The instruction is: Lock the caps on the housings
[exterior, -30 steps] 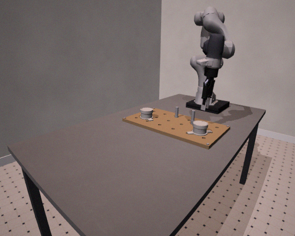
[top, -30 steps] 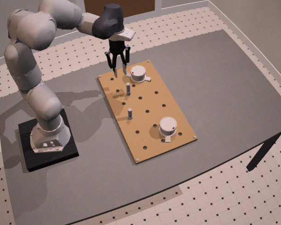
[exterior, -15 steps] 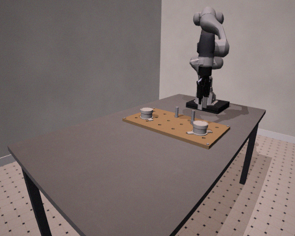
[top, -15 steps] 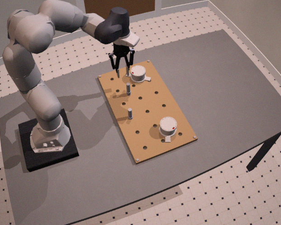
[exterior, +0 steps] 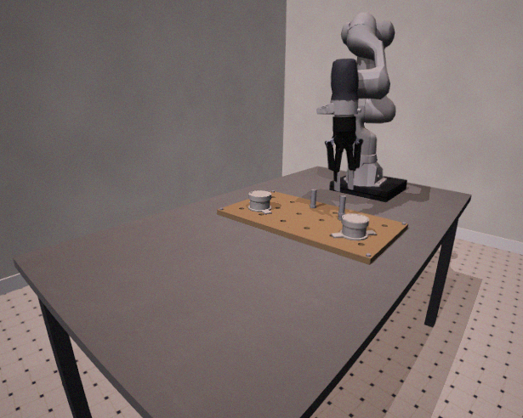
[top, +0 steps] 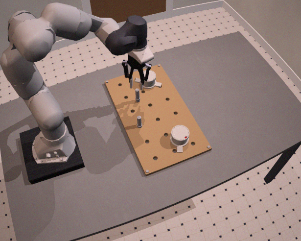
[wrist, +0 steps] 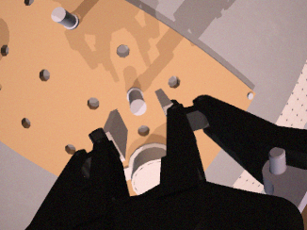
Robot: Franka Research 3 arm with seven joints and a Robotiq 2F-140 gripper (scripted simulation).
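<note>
Two white round housings stand upright on the board, each with a flat round cap on top. The far housing [top: 149, 84] [exterior: 355, 231] has two side tabs; its cap [exterior: 355, 220] [wrist: 147, 177] is partly hidden by the gripper in the top view and the wrist view. The near housing [top: 179, 143] [exterior: 259, 205] shows a front tab, and its cap [top: 179, 131] [exterior: 259, 194] has a red mark near the rim. My gripper [top: 136, 87] [exterior: 343, 187] [wrist: 140, 111] is partly open and empty, pointing down above the board, beside the far housing and higher than its cap.
A tan board [top: 161, 155] [exterior: 298, 239] [wrist: 217, 84] with several holes lies on the grey table [top: 230, 90] [exterior: 191, 296]. Two grey pegs stand on it: one peg [top: 137, 95] [exterior: 342, 206] close below the gripper, another peg [top: 139, 121] [exterior: 313, 198] [wrist: 65, 18] farther off.
</note>
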